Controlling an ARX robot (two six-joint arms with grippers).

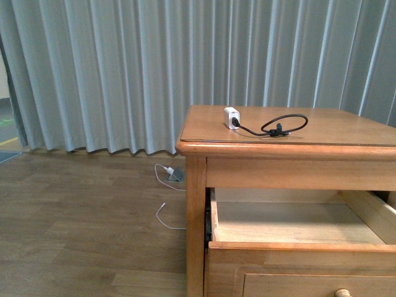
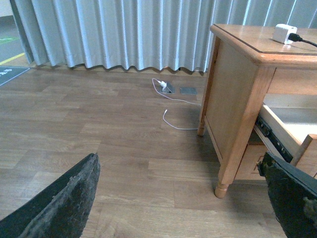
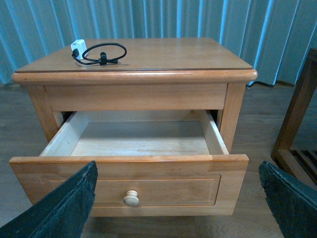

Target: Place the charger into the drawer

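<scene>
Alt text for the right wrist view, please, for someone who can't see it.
An empty wooden drawer stands pulled open from a nightstand, its round knob toward the camera. The charger, a white cube with a looped black cable, lies on the nightstand's top. The right tool is open in the foreground, holding nothing.

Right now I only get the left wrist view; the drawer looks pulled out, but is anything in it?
Observer: Nothing; the right wrist view shows the drawer open, its floor bare.
Operator: And the cable?
Observer: The charger has it coiled in a loop beside the plug, wholly on the tabletop.
Operator: Anything held on the right?
Observer: No, the right gripper has its jaws wide apart, empty.
</scene>
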